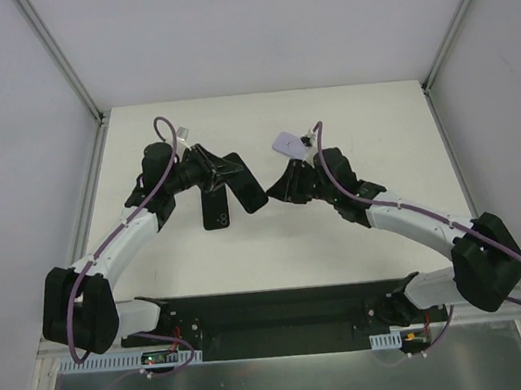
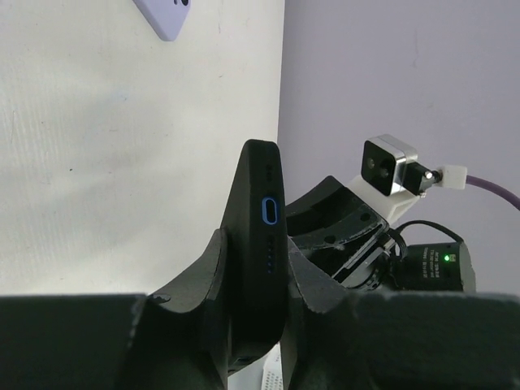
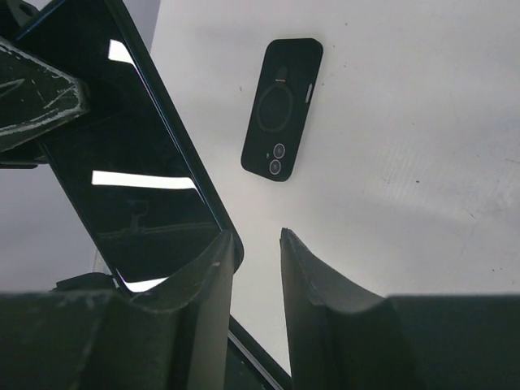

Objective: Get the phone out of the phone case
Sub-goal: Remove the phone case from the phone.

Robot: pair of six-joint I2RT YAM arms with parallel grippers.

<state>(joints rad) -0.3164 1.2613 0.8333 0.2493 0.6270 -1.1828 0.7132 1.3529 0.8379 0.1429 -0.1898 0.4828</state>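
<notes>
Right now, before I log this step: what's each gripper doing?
Left gripper: shut on the black phone.
Right gripper: open, holding nothing.

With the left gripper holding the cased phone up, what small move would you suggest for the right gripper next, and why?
Probably shift the right gripper sideways until an edge of the cased phone sits between its fingers. The left gripper clamps that phone firmly, but the gap between the right jaws is empty, with the phone just outside one finger.
</notes>
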